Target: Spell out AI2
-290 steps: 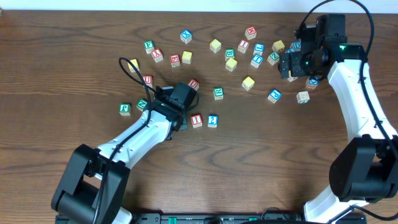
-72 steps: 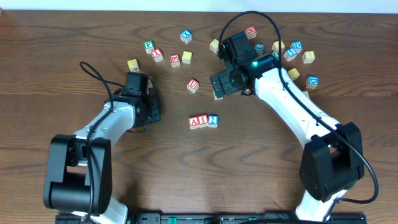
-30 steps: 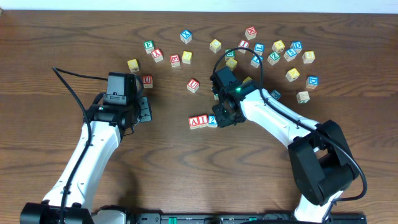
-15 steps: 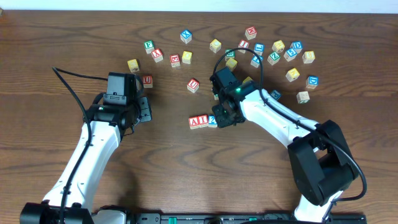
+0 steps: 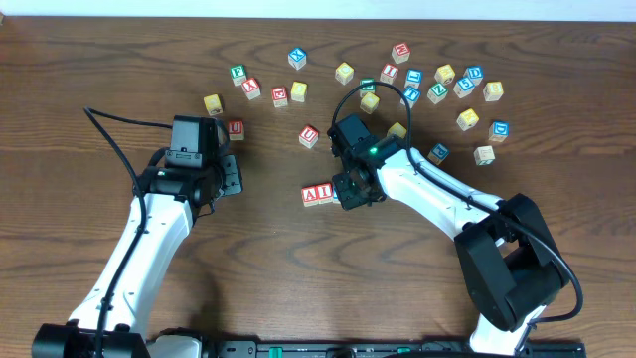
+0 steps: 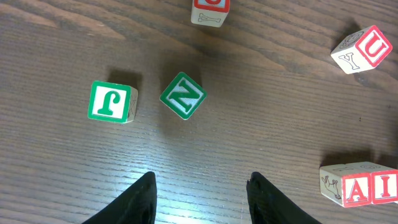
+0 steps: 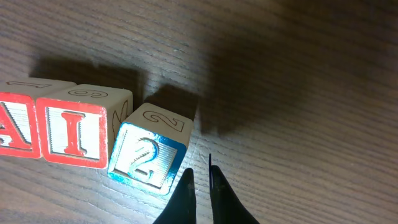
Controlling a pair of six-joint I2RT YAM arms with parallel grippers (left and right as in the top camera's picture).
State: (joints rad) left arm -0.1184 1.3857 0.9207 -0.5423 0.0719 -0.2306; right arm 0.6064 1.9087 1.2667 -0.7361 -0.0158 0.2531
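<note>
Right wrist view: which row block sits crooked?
The blue 2 block, twisted out of line; the red A block and red I block sit flush.

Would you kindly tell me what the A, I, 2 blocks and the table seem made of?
A block, I block and 2 block: probably pale wood, bare sides, matte painted letter faces. Table: dark wood-grain top, real wood or laminate unclear.

left fingers (image 6: 140, 202) parted, right fingers (image 7: 185, 198) closed
</note>
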